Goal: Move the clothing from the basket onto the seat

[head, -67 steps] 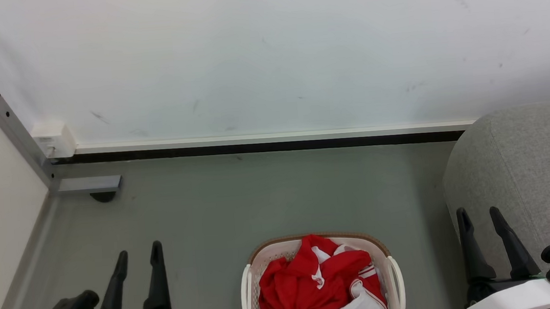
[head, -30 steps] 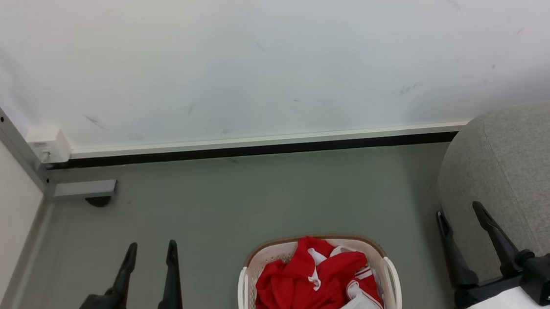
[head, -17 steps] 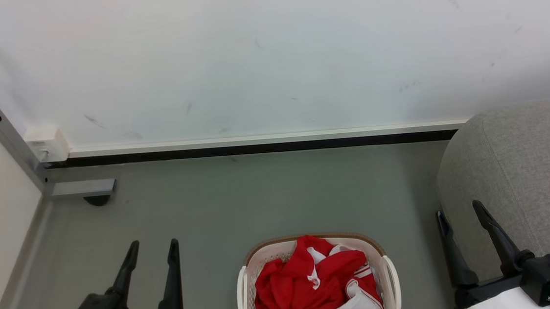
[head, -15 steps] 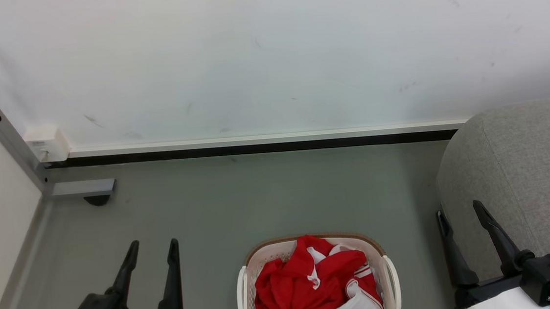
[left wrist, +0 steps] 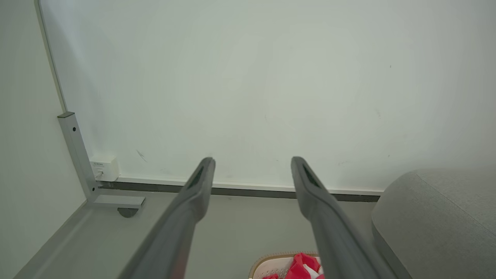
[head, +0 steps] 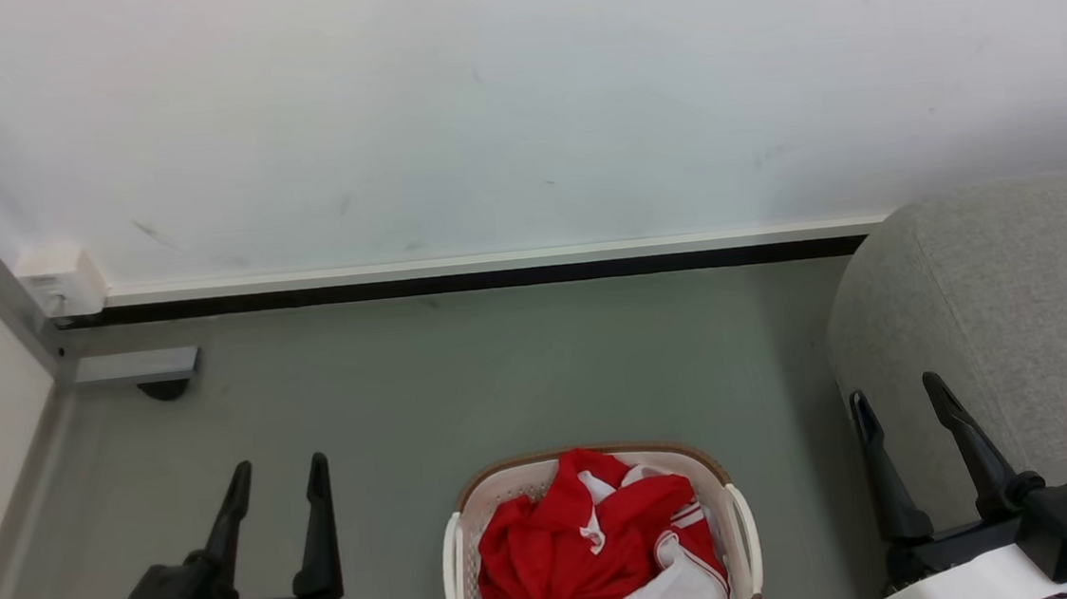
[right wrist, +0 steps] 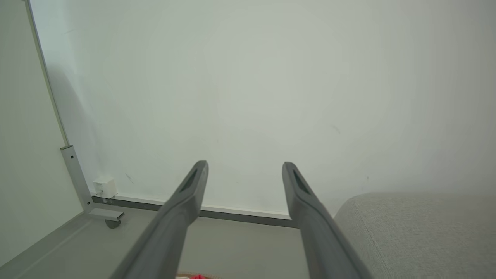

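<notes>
Only the head has swung a touch (arms barely stirred), so nothing's begun: left pincer [head: 279,461] and right pincer [head: 895,388] both gape empty, clothing [head: 563,554] heaped in the basket [head: 593,450] near the seat [head: 1018,280].

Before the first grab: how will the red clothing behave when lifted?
Probably floppy: the clothing lies crumpled in folds, so it should drape and trail. Pieces overlap, so one pinch may drag others. The basket looks light plastic and might shift along.
</notes>
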Robot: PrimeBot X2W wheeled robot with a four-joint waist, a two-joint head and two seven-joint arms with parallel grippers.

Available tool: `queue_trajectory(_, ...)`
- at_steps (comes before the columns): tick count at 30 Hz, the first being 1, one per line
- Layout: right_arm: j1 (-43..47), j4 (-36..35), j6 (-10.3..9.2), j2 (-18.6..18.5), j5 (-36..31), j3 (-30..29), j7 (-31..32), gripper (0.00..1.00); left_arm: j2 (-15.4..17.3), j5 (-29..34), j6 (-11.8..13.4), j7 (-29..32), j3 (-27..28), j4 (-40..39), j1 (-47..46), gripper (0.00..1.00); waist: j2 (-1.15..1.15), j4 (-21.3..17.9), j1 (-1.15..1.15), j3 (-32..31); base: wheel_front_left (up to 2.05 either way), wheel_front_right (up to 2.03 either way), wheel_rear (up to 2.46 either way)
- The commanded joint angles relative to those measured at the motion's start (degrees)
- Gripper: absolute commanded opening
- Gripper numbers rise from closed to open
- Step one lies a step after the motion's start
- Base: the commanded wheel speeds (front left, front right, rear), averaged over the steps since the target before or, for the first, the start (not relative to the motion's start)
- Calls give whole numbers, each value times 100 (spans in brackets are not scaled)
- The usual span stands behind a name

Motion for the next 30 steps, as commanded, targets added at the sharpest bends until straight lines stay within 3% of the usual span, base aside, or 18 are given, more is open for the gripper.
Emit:
queue_trajectory(1, -6, -12, -12, -35, -45, -30, 2, 100, 38, -6, 17, -4, 16, 17, -72, 100, 0, -63, 0, 50, 0, 0, 0)
queue_trajectory(14, -203, -271, -12, -31, 54, -144, 2, 100, 38, -178, -179, -3, -82, 31, -557, 100, 0, -606, 0, 888, 0, 0, 0)
queue_trajectory(22, -437, -519, -12, -29, 239, -72, 2, 100, 336, -28, -224, -3, -232, 413, -1170, 100, 0, -1096, 0, 1734, 0, 0, 0)
queue_trajectory(30, -571, -670, -12, -27, 437, 11, 2, 100, 717, -336, -219, -3, -865, 1213, -1681, 100, 0, -1508, 0, 2253, 0, 0, 0)
